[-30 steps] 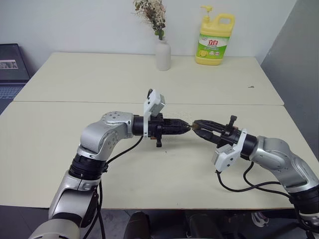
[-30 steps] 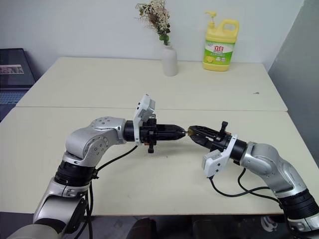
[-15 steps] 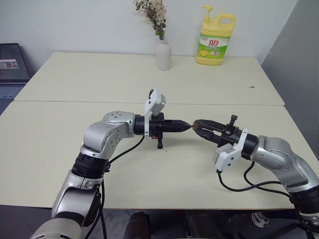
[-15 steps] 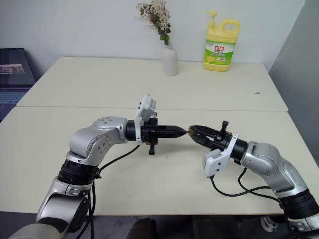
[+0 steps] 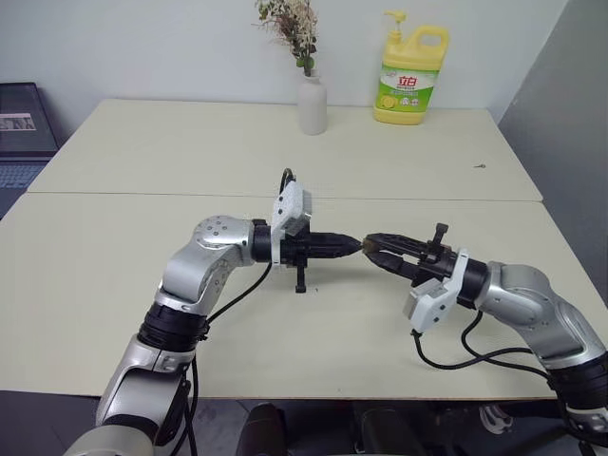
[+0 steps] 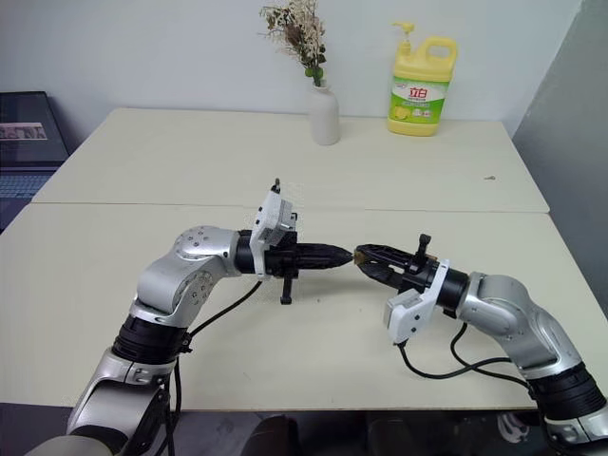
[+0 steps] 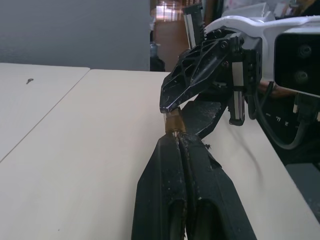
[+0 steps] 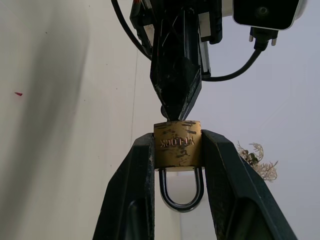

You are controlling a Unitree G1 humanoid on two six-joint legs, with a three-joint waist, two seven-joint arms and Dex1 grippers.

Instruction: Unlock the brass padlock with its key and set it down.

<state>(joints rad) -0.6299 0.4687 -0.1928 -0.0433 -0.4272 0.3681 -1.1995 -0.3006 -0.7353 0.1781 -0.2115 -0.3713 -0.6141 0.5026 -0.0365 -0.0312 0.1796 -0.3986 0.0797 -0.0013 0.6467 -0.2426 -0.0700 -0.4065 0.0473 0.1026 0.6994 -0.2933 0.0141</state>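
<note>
The brass padlock [image 8: 177,145] is held above the table, its silvery shackle [image 8: 181,200] hanging between the fingers of my right gripper [image 8: 177,140], which is shut on the lock's body. My left gripper [image 7: 178,141] is shut and points tip to tip at the right gripper [image 5: 372,241]. Its tips press against the padlock's [image 7: 173,123] keyhole face. Only a small dark stub of the key [image 8: 167,111] shows between those tips and the lock. In the eye views the left gripper [image 5: 351,244] and the padlock [image 6: 359,254] meet over the middle of the near table.
A white vase [image 5: 311,104] with dried flowers and a yellow detergent bottle [image 5: 409,81] stand at the far table's back edge. A laptop [image 5: 24,133] sits far left. The cream table [image 5: 114,285] lies bare under both arms, and a grey partition rises at the right.
My left wrist has rolled about its pointing line, swinging its white camera housing round. Both hands stayed where they were, and the right gripper kept its hold on the padlock.
</note>
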